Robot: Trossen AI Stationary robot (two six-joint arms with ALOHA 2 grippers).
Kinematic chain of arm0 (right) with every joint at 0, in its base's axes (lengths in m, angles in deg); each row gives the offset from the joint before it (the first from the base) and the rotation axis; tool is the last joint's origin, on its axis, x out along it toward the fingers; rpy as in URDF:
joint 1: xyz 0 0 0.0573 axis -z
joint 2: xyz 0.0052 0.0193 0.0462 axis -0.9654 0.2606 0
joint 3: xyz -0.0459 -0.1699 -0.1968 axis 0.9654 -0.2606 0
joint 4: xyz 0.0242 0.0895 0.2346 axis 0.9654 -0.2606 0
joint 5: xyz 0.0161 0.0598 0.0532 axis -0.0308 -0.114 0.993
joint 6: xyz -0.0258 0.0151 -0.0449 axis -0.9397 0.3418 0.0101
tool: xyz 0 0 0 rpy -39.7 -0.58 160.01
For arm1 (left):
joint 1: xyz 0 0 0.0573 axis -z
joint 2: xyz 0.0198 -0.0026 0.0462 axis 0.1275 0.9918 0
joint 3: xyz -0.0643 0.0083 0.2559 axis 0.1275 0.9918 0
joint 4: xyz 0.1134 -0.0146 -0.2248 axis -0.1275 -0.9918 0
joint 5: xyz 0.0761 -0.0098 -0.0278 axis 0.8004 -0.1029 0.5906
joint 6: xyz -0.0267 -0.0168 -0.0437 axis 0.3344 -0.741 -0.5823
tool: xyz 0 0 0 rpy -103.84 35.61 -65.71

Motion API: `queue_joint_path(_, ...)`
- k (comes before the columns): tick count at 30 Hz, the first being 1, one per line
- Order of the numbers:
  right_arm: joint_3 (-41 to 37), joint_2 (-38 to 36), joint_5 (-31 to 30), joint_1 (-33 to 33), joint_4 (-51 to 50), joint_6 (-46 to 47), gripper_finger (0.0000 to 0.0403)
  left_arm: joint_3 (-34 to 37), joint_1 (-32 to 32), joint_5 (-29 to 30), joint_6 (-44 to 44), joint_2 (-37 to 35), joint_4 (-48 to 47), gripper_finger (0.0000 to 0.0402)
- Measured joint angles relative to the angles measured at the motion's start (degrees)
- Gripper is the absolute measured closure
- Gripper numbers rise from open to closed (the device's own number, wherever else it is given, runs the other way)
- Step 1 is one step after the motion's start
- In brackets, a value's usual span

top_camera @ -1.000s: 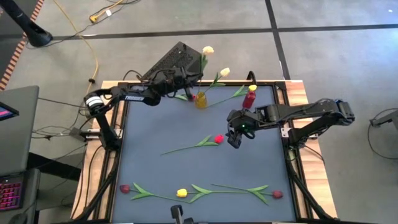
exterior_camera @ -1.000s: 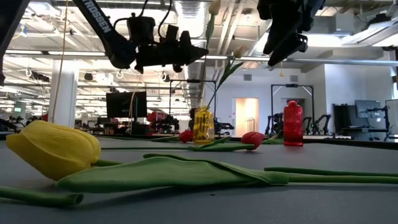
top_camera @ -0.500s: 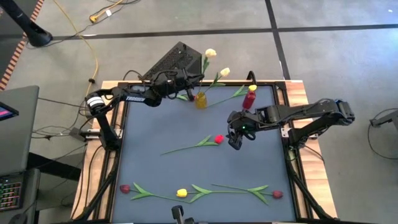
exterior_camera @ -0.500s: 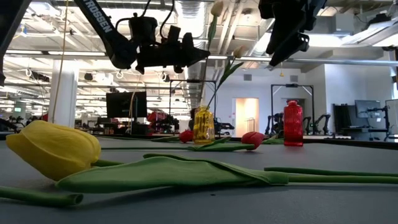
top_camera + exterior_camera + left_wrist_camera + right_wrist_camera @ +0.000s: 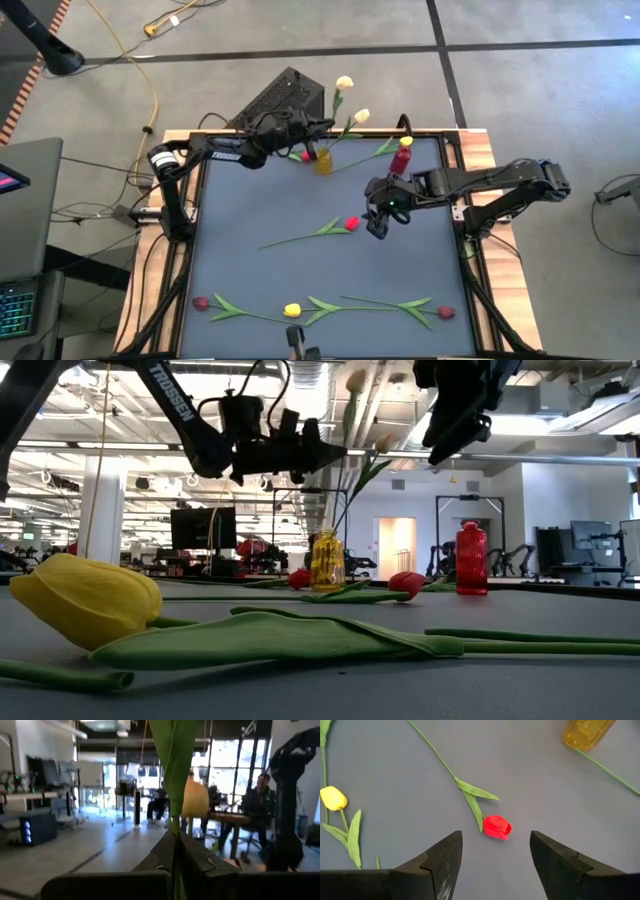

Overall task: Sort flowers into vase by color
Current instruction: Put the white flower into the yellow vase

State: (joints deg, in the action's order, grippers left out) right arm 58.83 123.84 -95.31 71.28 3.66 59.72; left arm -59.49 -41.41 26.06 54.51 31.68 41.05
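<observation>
1. Tabletop sorting scene, taken from overhead and from table height.
2. Hovering over the middle of the table (image 5: pixel 250 200) with the right gripper (image 5: pixel 378 228), fingers spread wide and gripping nothing, just beside the head of a red tulip (image 5: pixel 351 223) lying flat there, stem trailing off toward the left arm's side.
3. Pinching the thin green stem of a cream tulip (image 5: pixel 344 82) with the left gripper (image 5: pixel 312 126), fingers fully closed on it, holding it in the air near the yellow vase (image 5: pixel 323 160) at the table's far edge, flower head reaching out past that edge.
4. Showing a cream tulip (image 5: pixel 361 116) leaning in the yellow vase, and a red vase (image 5: pixel 401 160) standing empty farther along the same edge, toward the right arm's corner.
5. Showing a yellow-headed stem (image 5: pixel 406 142) lying along the far edge between the two vases.
6. Showing three more flowers lying in a row along the opposite edge: a dark red tulip (image 5: pixel 201 302), a yellow one (image 5: pixel 292 310) and a second dark red one (image 5: pixel 446 312).
7. Judging these flowers to be very light, with thin, flexible stems likely to bend or swing when raised, and soft heads easy to crush.
8. Suggesting a grip on the stem a little below the head, clear of the floppy leaves, probably keeping the long tail steerable into the narrow vase mouth.
</observation>
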Motion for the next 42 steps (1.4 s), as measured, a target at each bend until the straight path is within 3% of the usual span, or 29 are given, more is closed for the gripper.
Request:
queue_joint_path(15, 0.0, 0.0, 1.0, 0.0, -1.2, 0.8, 0.0143, 0.0, -0.6, 0.4, 4.3, 0.5, -7.9, 0.0401)
queue_joint_path(42, 0.0, 0.0, 0.9, 0.8, -1.3, 0.1, 0.0143, 1.5, -0.7, -0.4, 4.1, 0.6, -13.2, 0.0399)
